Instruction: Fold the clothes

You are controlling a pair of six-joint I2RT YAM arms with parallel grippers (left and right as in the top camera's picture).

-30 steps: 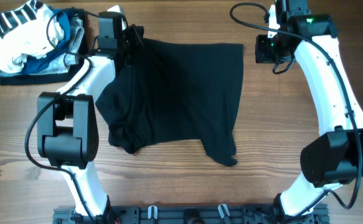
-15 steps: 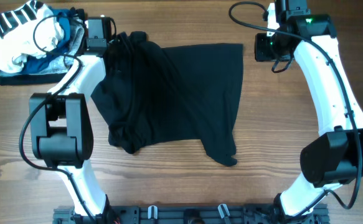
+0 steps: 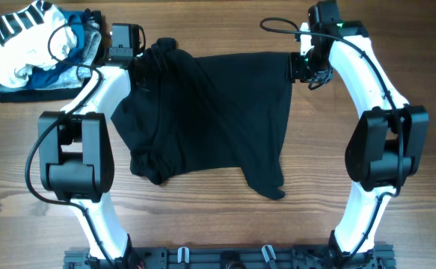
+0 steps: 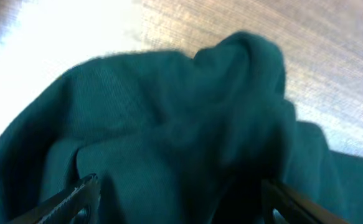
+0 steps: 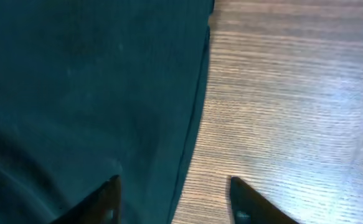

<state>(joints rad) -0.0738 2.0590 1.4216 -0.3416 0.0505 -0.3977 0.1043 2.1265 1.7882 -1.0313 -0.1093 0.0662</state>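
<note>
Now right gripper (image 3: 301,67) swung onto the black garment (image 3: 218,112), top-right corner, fingers apart astride its edge, left gripper (image 3: 137,63) over its bunched top-left corner, fingers spread.

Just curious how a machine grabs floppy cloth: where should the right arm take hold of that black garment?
The far right corner of the black garment, from above. It lies flat there, with a straight free edge on the bare table, and the open right gripper straddles that edge.
</note>
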